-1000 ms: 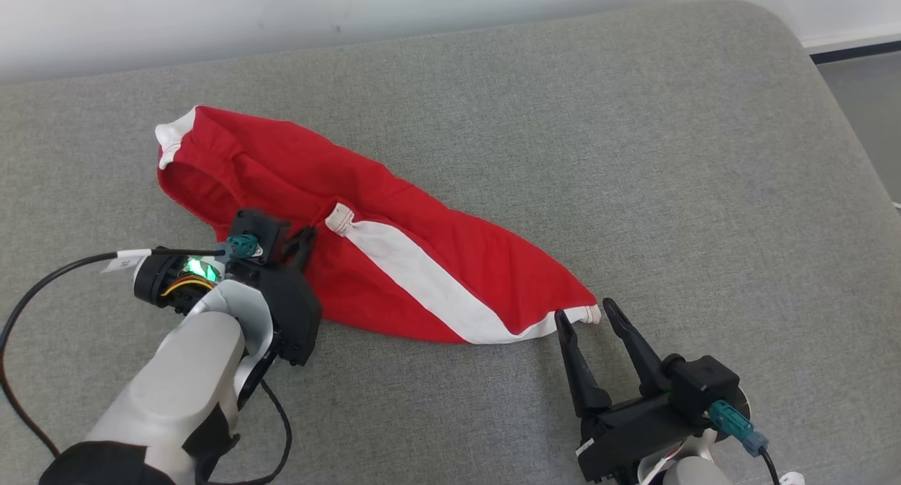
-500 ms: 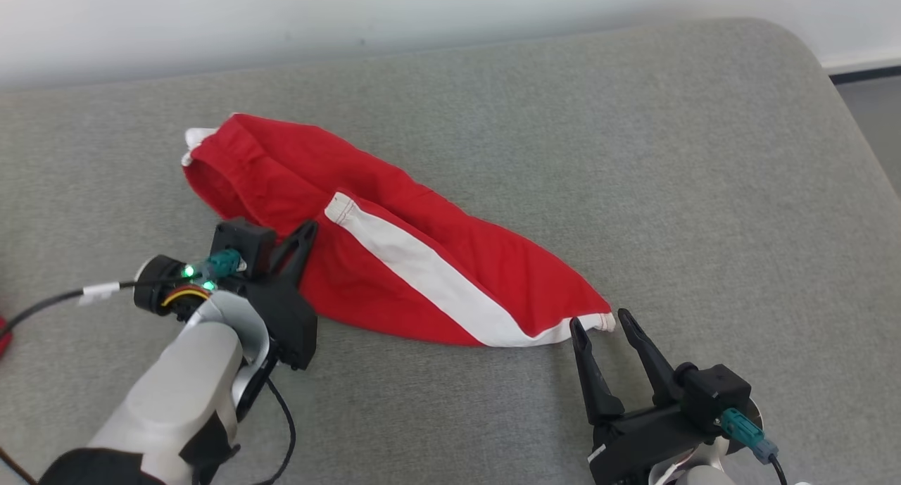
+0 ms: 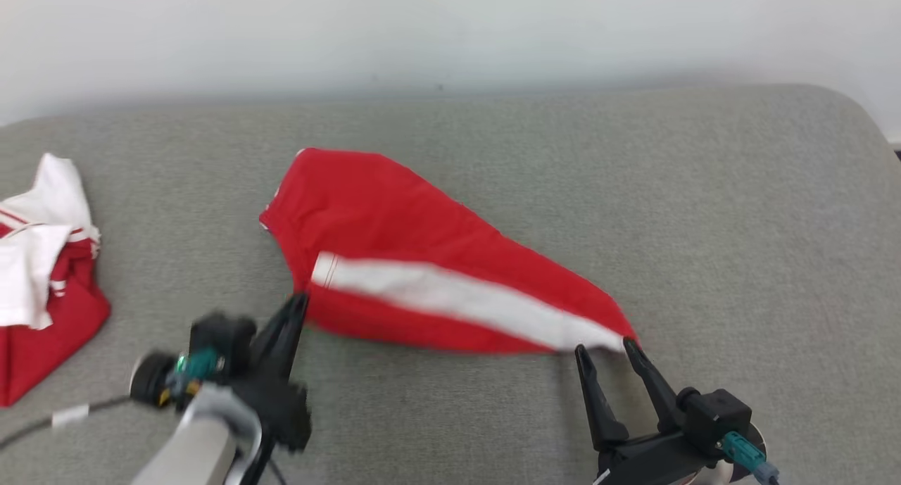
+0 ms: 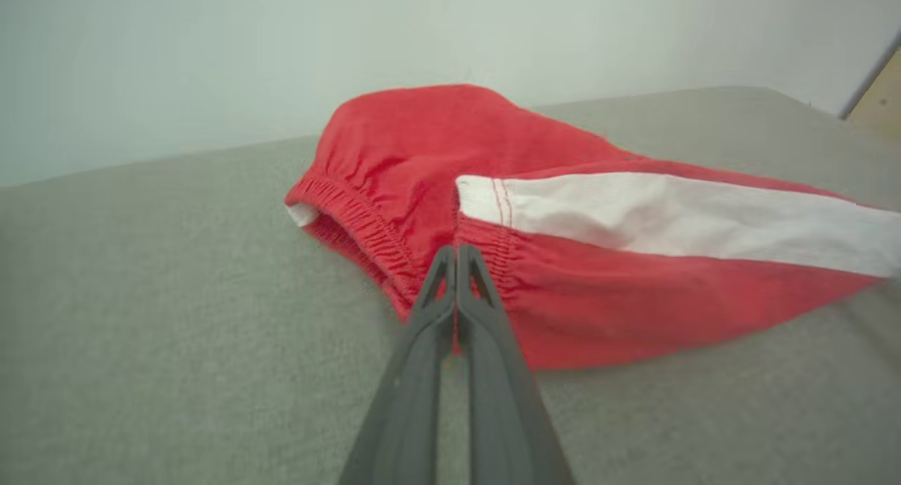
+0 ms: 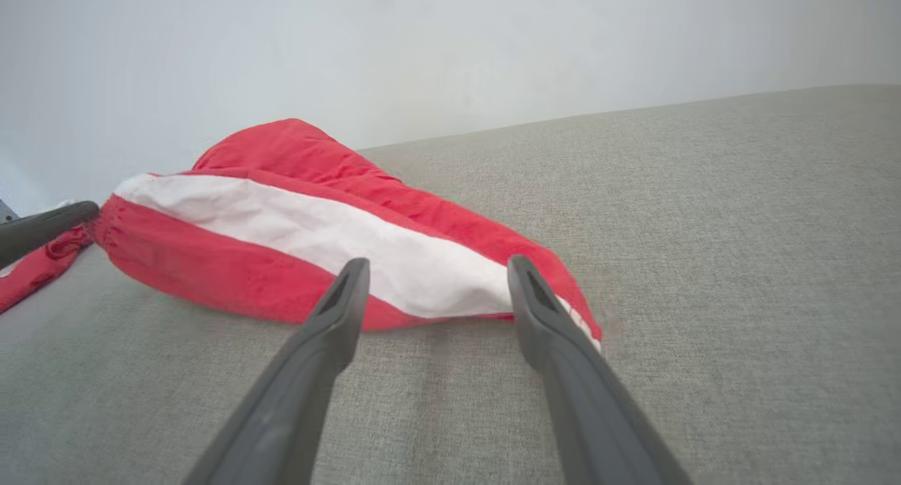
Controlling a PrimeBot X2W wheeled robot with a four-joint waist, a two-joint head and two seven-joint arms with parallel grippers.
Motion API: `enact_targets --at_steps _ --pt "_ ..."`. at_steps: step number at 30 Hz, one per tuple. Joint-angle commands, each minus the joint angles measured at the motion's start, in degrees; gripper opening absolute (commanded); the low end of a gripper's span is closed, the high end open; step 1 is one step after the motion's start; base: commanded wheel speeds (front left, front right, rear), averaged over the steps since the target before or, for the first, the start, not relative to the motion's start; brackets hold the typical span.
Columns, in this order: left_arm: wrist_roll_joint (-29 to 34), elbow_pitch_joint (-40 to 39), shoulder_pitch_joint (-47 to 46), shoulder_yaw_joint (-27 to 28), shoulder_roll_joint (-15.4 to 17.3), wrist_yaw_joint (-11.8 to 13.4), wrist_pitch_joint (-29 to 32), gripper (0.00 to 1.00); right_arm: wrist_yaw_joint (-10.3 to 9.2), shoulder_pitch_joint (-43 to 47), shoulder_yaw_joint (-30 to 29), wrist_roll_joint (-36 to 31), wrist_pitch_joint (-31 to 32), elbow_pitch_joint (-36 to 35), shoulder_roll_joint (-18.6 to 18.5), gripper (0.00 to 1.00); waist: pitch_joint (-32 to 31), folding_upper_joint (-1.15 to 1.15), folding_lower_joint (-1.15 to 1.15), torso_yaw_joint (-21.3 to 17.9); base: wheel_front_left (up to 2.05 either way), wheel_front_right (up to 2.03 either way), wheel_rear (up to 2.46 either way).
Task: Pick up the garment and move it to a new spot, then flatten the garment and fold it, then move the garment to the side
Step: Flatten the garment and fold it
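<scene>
Since the earlier frames the head camera has swung, so the whole scene sits shifted and a second red-and-white heap (image 3: 35, 288) enters at your far left; read that as camera motion, not as travel of the things. Relative to the garment (image 3: 394, 217), however, the left gripper (image 3: 299, 302) has drawn back from above the cloth to its near edge, and the gaping waist opening has collapsed flatter. The garment, red with a white stripe (image 3: 450, 295), lies slantwise across the middle of the grey cushion (image 3: 704, 189), waistband (image 4: 366, 224) toward your left, leg hem (image 5: 581, 315) toward your right. In the left wrist view the fingers are pressed together on the gathered waistband, a sliver of red showing between them: judge this a pinch on the elastic, chosen because the thick seam gives firm purchase. The right gripper (image 3: 603, 350) sits low over the cushion with fingers spread, one to each side of the leg hem, not yet closed. Holding opposite ends would let you lift and carry the cloth taut; the relocation step appears barely begun.
</scene>
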Motion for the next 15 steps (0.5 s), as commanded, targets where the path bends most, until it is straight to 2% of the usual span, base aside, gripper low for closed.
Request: enact_targets --at_steps 1,5,6,7,8,9,10,15 --pt "0.45 -0.32 2.37 0.8 0.24 0.18 -0.16 0.0 -0.1 0.52 0.16 -0.16 0.01 0.24 0.13 1.0 -1.35 0.01 0.01 1.4 0.0 0.0 0.0" --pt "0.79 -0.11 7.54 3.31 -0.39 -0.1 -0.17 0.0 -0.1 0.42 0.35 0.06 0.0 0.44 -0.01 1.0 -1.54 0.01 0.01 1.56 0.0 0.0 0.0" --pt "0.94 0.06 8.94 4.17 -0.65 0.05 -0.17 0.08 -0.1 0.46 0.39 0.1 0.01 0.45 -0.11 1.0 -1.59 0.01 0.01 1.55 0.0 0.0 0.0" --pt "1.28 0.12 10.13 5.05 -0.97 0.06 -0.17 0.26 -0.1 0.52 0.41 0.13 0.01 0.44 -0.17 1.0 -1.64 0.01 0.01 1.51 0.0 0.0 0.0" --pt "1.52 0.2 11.1 6.03 -1.32 0.34 -0.18 0.4 -0.1 0.6 0.36 0.17 0.0 0.46 -0.22 1.0 -1.73 0.01 0.01 1.39 0.0 0.0 0.0" --pt "1.92 0.22 11.99 7.16 -1.76 0.65 -0.18 0.67 -0.1 0.73 0.21 0.14 0.0 0.48 -0.29 1.0 -1.83 0.01 0.01 1.31 0.0 0.0 0.0" --pt "2.86 0.55 14.03 9.11 -2.46 1.18 -0.18 1.0 -0.1 0.99 -0.03 0.15 0.0 0.61 -0.42 1.0 -2.18 0.01 0.01 0.95 0.0 0.0 0.0" --pt "6.4 -2.38 19.44 15.61 -4.31 3.69 -0.18 1.0 -0.1 1.79 -0.69 -0.27 0.0 0.67 -0.38 1.0 -3.61 0.01 0.01 -0.01 0.0 0.0 0.0"
